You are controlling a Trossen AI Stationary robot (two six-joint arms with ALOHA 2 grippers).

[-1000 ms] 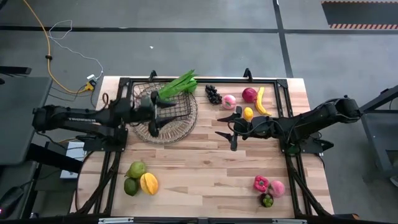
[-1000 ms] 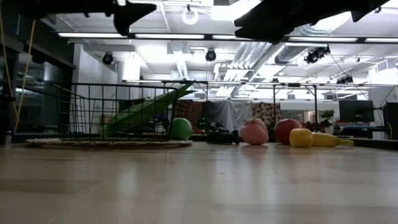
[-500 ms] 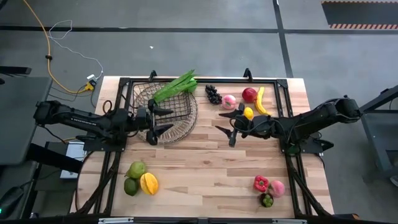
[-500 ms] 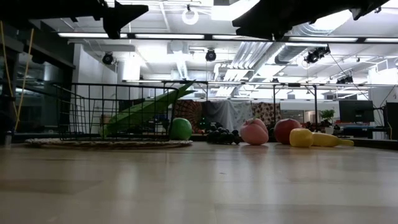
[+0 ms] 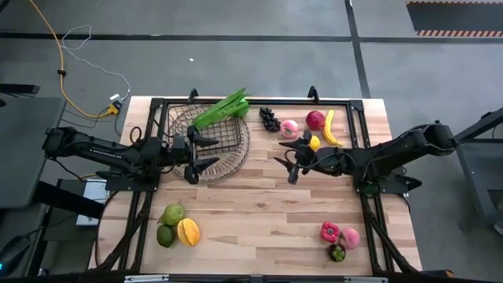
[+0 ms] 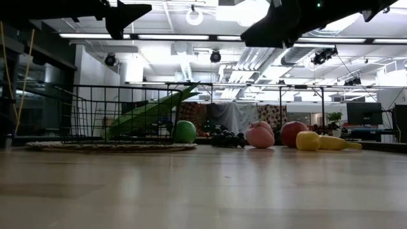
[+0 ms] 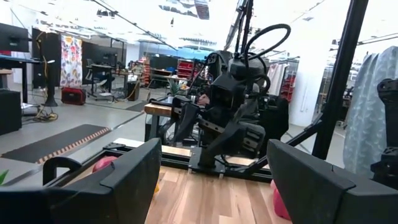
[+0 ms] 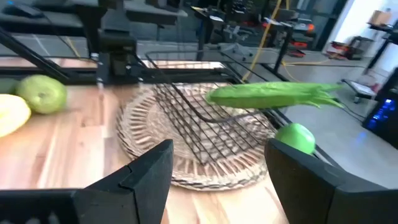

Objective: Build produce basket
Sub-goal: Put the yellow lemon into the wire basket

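The basket (image 5: 211, 141) sits at the table's (image 5: 259, 212) far left. Leafy stalks (image 5: 222, 108) lie across its far rim, with loose fruits (image 5: 302, 126) to its right.

The dark left arm reaches in level from its side, its two-finger left gripper (image 5: 201, 151) with both fingers spread apart and nothing between them. The dark right arm stretches toward it, bent at the elbow; the right gripper (image 5: 291, 157) likewise gapes empty, well apart from the left.

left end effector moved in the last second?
Yes. The left end effector has shifted slightly toward the basket's near side, then held. Jaws open, empty.
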